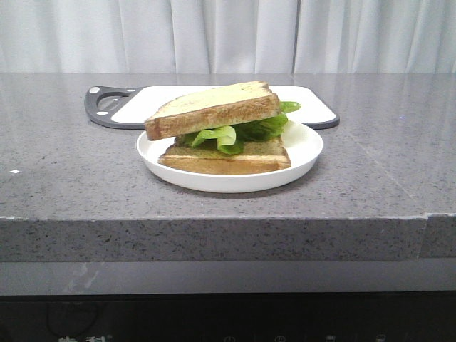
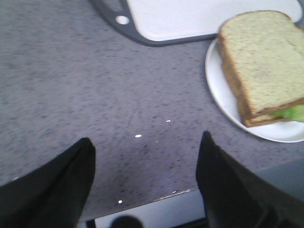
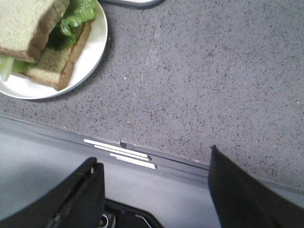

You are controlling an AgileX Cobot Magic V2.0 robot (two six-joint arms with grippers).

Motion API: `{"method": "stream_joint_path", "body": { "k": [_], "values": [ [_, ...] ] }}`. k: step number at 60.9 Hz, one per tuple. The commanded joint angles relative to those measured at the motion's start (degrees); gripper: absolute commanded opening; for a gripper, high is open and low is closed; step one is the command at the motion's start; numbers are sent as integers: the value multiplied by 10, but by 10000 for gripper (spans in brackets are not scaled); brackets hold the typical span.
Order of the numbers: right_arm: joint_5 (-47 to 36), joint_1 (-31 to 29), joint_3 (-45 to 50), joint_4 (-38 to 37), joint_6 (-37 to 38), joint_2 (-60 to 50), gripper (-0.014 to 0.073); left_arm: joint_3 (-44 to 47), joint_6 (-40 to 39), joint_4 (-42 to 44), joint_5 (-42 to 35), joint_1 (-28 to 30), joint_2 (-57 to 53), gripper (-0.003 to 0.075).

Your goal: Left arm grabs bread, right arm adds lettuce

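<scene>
The bread point(image 1: 214, 107) lies tilted as the top slice of a sandwich on a white plate point(image 1: 303, 153). Green lettuce point(image 1: 239, 132) is layered under it, over a second slice point(image 1: 228, 158) with a golden-brown face. In the left wrist view the bread point(image 2: 263, 57) and a bit of lettuce point(image 2: 295, 112) are off to one side, and my left gripper point(image 2: 147, 137) is open over bare counter near the front edge. My right gripper point(image 3: 154, 155) is open and empty over the counter's front edge, apart from the bread point(image 3: 21, 23) and lettuce point(image 3: 76, 16). Neither arm shows in the front view.
A white cutting board point(image 1: 142, 103) with a dark grey rim and handle lies behind the plate, and it also shows in the left wrist view point(image 2: 190, 19). The grey speckled counter has a front edge with a seam point(image 3: 123, 142) close to my right gripper.
</scene>
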Motion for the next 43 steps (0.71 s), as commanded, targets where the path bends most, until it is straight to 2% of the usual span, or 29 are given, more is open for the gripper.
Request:
{"method": "stream_joint_path", "body": {
  "k": [1,9,20,32,43],
  "values": [
    [-44,-2,-2,-2,7,-29,491,16,-59,57,-40,1,-73,458],
    [-70,-2,30,-6,6,-79,491,73,-61,67,-76,1,-159,447],
    [-86,-2,66,-9,-1,-143,491,144,-61,66,-100,1,-256,395],
    [-86,-2,87,-9,-2,-187,491,189,-61,66,-117,1,-295,363],
    [-86,-2,89,-9,-2,-190,486,192,-61,66,-127,1,-295,339]
  ]
}}
